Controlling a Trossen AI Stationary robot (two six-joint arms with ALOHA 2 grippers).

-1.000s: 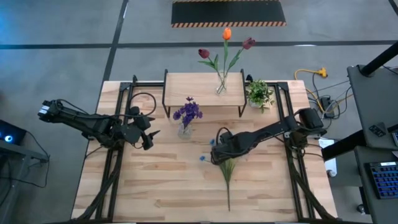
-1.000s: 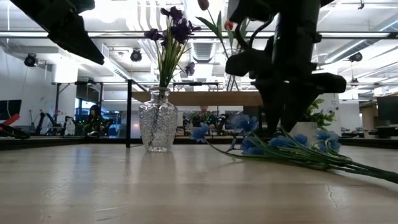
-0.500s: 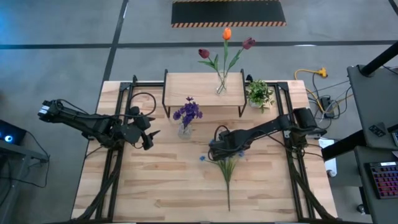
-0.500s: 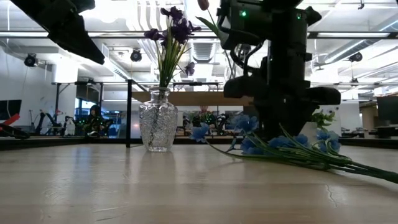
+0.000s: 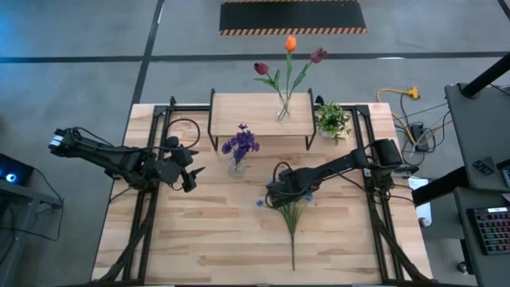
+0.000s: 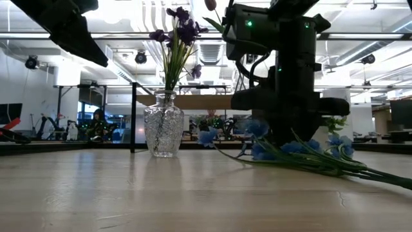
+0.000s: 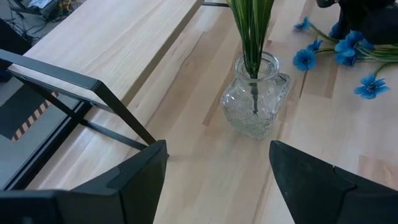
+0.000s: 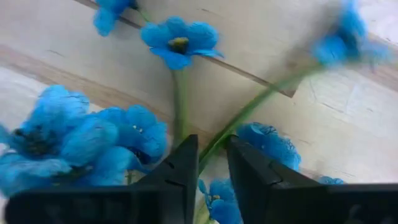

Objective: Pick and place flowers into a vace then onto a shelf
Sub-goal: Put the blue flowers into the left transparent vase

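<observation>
Left gripper point(image 5: 191, 177) hovers over the left tabletop point(image 5: 199, 239), jaws wide apart and empty, unchanged from a second ago. Just right of it stands a glass vase point(image 5: 237, 166) holding the purple bunch point(image 5: 241, 143), in front of the shelf point(image 5: 251, 115). On the shelf a second vase point(image 5: 283, 112) carries the tulips point(image 5: 290, 56). Right gripper point(image 5: 275, 191) is down at the blue bunch point(image 5: 291, 215), which lies flat on the tabletop, right of the purple bunch. Jaws nearly closed, a narrow gap pinching a green stem point(image 8: 249, 112) among the blue blooms. Since a second ago this gripper has slid slightly left and lower onto the blooms; the bunch has not lifted.
</observation>
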